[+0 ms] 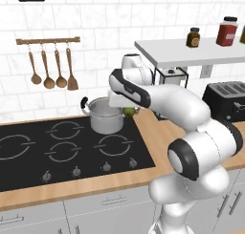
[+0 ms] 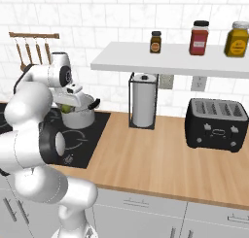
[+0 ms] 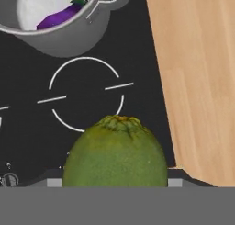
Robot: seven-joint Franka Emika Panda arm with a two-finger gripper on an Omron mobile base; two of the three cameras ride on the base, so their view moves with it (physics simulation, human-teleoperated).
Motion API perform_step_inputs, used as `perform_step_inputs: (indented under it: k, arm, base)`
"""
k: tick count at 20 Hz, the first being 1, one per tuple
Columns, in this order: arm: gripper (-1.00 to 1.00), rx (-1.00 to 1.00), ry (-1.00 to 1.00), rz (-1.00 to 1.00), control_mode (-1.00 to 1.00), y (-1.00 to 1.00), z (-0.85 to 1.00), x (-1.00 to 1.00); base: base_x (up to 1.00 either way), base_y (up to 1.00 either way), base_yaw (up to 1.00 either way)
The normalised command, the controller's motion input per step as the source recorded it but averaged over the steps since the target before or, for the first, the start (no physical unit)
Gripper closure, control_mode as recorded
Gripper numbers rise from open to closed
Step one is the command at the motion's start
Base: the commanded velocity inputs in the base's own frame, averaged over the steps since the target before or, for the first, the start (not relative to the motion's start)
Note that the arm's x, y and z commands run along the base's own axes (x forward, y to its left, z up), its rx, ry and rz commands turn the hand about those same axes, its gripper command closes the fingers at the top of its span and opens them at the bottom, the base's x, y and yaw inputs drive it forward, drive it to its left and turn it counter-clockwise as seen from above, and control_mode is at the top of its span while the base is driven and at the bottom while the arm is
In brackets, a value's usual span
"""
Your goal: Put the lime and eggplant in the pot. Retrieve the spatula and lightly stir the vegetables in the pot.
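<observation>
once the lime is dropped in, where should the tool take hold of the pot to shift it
Grip one of the two small black side handles. The pot has straight, shiny steel sides about a burner wide, likely too broad and slick to pinch. The handle facing the wooden counter sticks out freely, so come from that side, from above.

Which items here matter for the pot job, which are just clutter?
Job: pot, lime gripped by the tool, eggplant inside the pot.
Clutter: toaster, paper towel roll, shelf jars, wooden spoons.
</observation>
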Motion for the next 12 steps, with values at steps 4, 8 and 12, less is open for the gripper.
perform_step_inputs:
  k: [4,8,12]
  arm:
    - [1.00,0.00,-0.25,-0.01,-1.00,0.19,0.00,0.36]
    - [1.00,0.02,-0.19,0.00,-1.00,0.05,-0.01,0.44]
    - [1.00,0.01,0.02,-0.01,-1.00,0.02,-0.09,0.72]
  base:
    - [0.00,0.00,0.00]
    - [0.00,0.00,0.00]
    - [0.00,0.00,0.00]
